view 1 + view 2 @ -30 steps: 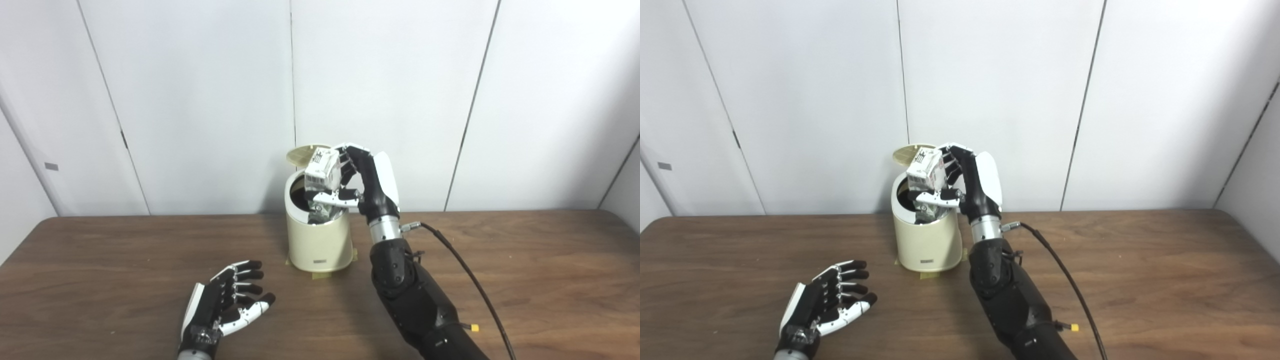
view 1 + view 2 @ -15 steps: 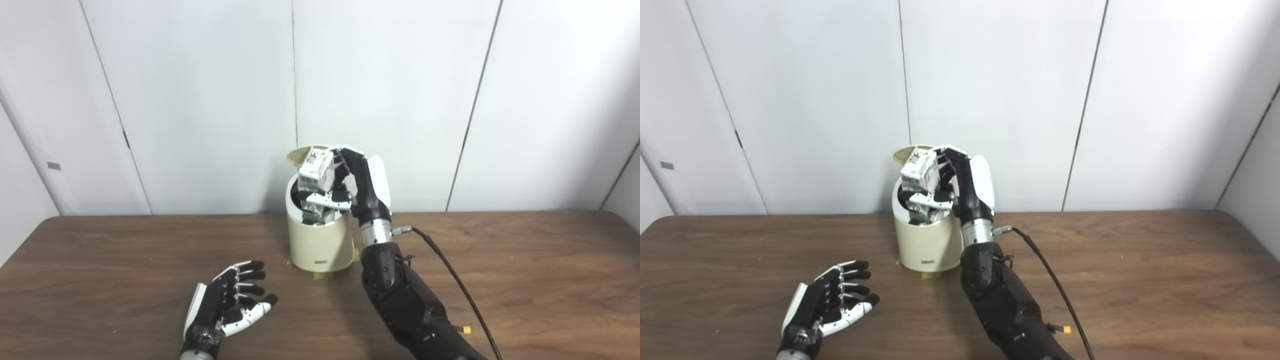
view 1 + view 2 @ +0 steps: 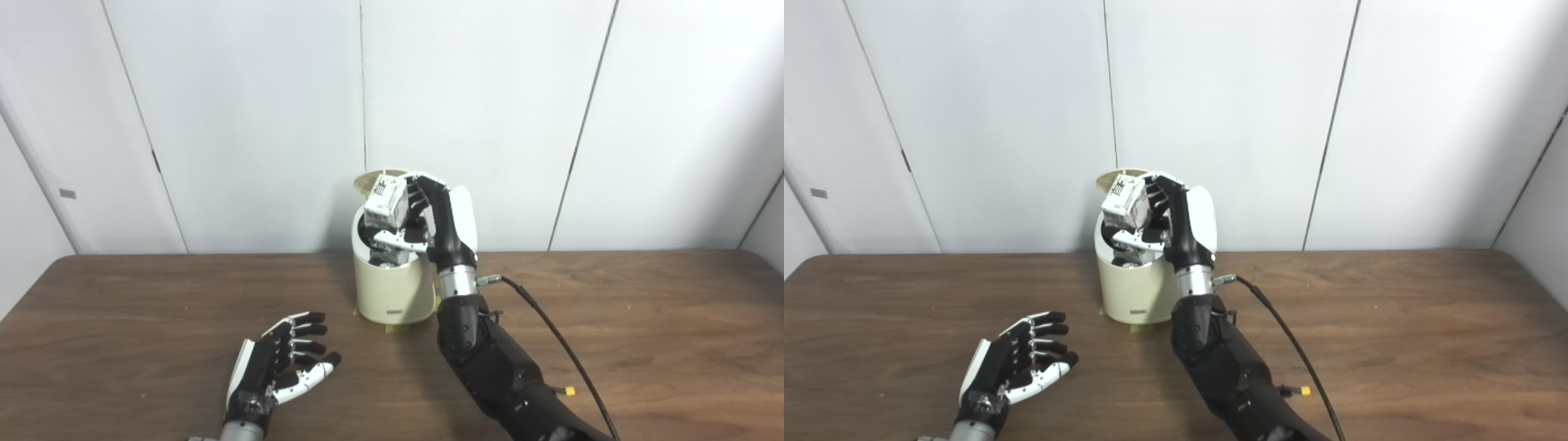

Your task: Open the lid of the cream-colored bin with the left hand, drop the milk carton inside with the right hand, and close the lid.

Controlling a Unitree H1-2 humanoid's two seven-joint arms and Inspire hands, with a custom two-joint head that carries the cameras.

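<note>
Left eye view gives us the right hand (image 3: pixel 438 214) gripping the milk carton (image 3: pixel 384 204) directly above the open mouth of the cream-colored bin (image 3: pixel 393 293), whose lid (image 3: pixel 367 180) stands raised behind it. We think something already lies inside the bin, though it is too dim to name. Our left hand (image 3: pixel 275 369) hovers just above the wooden table (image 3: pixel 122 318), fingers spread, holding nothing.
</note>
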